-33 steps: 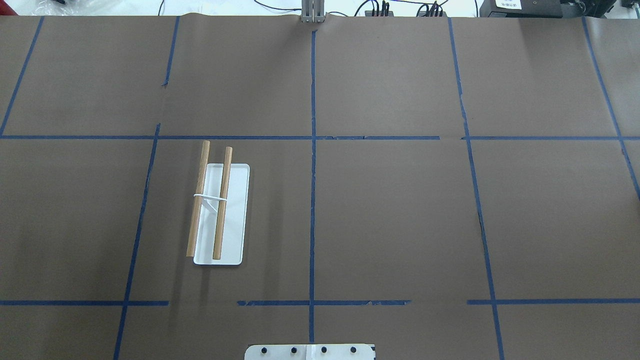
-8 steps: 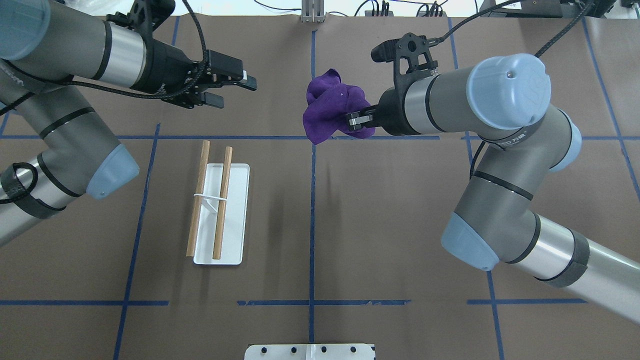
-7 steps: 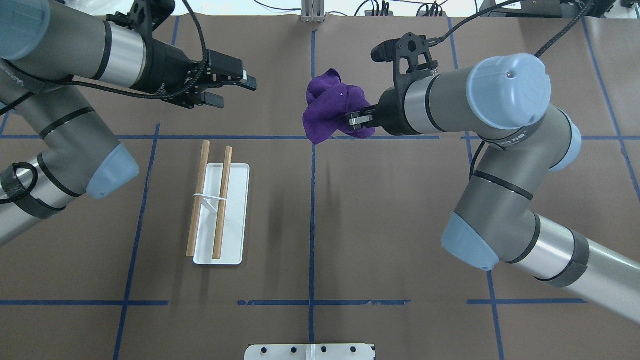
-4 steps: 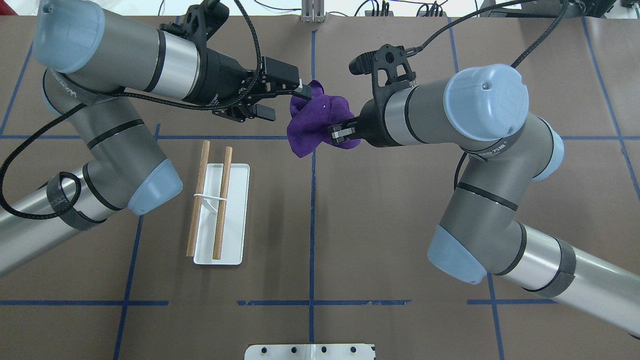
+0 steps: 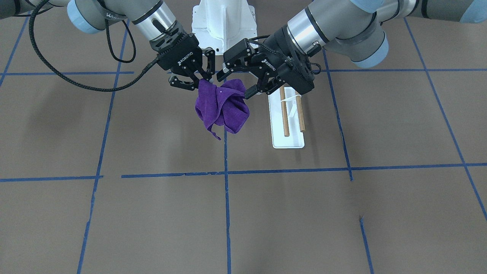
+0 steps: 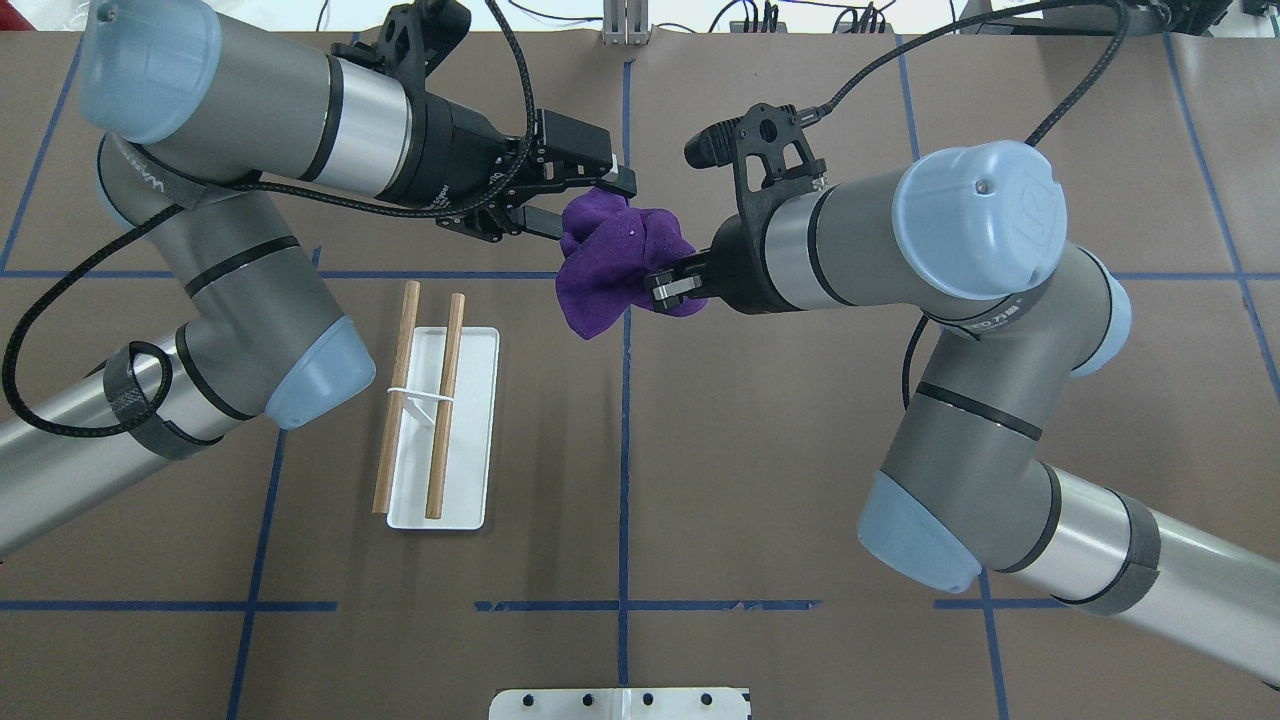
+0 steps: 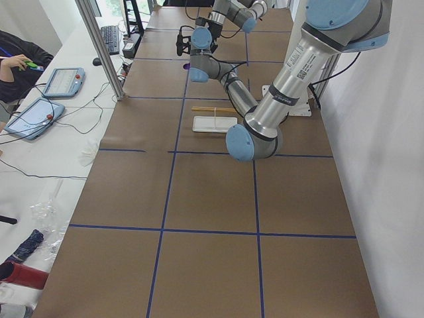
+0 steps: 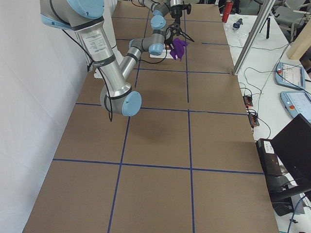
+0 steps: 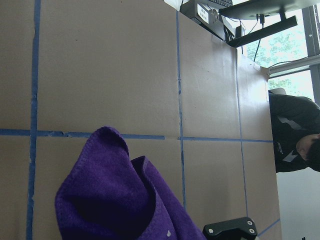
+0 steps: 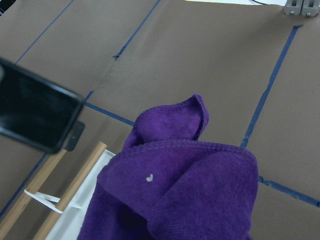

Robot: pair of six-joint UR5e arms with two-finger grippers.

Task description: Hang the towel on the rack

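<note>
Hanging bunched from clamped right jaws, towel [image 6: 600, 270] sits between left jaws (apart).

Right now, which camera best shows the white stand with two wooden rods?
The overhead exterior view: the white stand with two brown wooden rods sits whole and uncovered. The front-facing view hides one end behind the left gripper; side views show it tiny; the right wrist catches a corner; the left wrist misses it.

I read "ROBOTIQ" in white on the black body of the right gripper [image 5: 198, 80], which touches the top edge of the towel [image 5: 224, 108]. The left gripper [image 5: 236, 83], also at the towel's top edge, carries the same word. Lettering on the arm sleeves is not legible.
</note>
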